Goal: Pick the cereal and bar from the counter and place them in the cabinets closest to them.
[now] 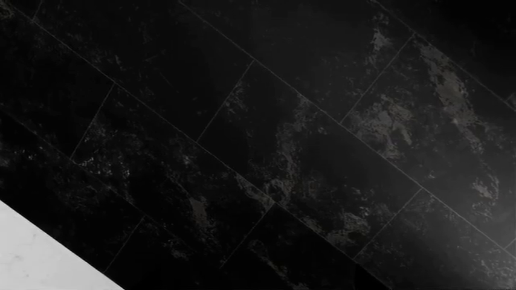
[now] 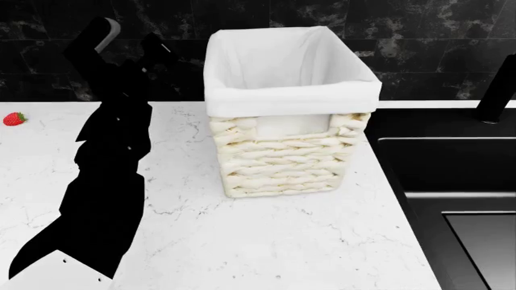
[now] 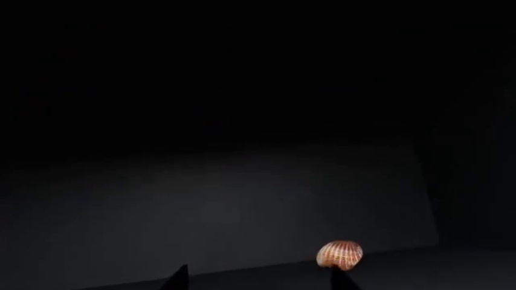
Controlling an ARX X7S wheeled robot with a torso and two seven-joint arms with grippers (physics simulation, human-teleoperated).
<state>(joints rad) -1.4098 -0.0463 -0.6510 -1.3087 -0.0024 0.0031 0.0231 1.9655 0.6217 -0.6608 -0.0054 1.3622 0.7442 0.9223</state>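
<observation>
The cereal and the bar are not in any view. The white marble counter [image 2: 266,241] fills the head view, and a corner of it shows in the left wrist view [image 1: 32,260]. My left gripper [image 2: 132,33] is raised above the counter's left part, in front of the black tiled wall. Its two fingers stand apart with nothing between them. The left wrist view shows only wall tiles and the counter's corner, not the fingers. My right gripper [image 3: 260,279] is out of the head view. Its two dark fingertips are apart and empty in a dark space.
A wicker basket [image 2: 278,160] with a white liner stands mid-counter. A small red strawberry [image 2: 14,118] lies at the far left. A black sink [image 2: 460,181] and faucet [image 2: 496,90] are at the right. An orange ribbed shell [image 3: 339,254] lies near my right fingertip.
</observation>
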